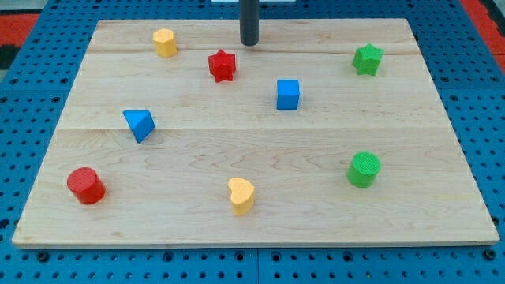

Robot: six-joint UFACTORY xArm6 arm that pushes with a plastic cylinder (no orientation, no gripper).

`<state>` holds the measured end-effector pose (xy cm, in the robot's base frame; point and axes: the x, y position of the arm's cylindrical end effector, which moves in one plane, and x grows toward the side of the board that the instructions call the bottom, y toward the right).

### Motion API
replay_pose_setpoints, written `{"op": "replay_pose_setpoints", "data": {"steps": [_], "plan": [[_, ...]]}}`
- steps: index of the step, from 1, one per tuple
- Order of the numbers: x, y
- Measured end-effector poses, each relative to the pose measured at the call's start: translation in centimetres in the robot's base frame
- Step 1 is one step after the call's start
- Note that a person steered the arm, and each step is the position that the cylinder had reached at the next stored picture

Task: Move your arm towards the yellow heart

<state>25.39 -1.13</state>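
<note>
Sitting near the view's bottom, yellow heart [241, 195] lies well apart from my tip [249, 43].

A pale wooden board [260, 221] lies on a blue pegboard [31, 79]. Along the view's top of the board sit a yellow block [164, 42], a red star [222, 65] and, far to the view's right, a green star [367, 59]. My tip [249, 43] rests near the top edge, just up and right of the red star. Mid-board are a blue cube [288, 94] and a blue triangle [140, 125]. Toward the view's bottom stand a red cylinder [85, 185], the yellow heart [241, 195] and a green cylinder [364, 170], all well apart.
</note>
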Motion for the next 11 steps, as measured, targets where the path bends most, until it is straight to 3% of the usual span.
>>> {"op": "replay_pose_setpoints", "data": {"steps": [1,4,7,9,10,11], "plan": [[1.7,-1.2],[3.1,2.6],[7.8,2.6],[13.0,1.0],[17.7,-0.3],[21.5,2.0]]}}
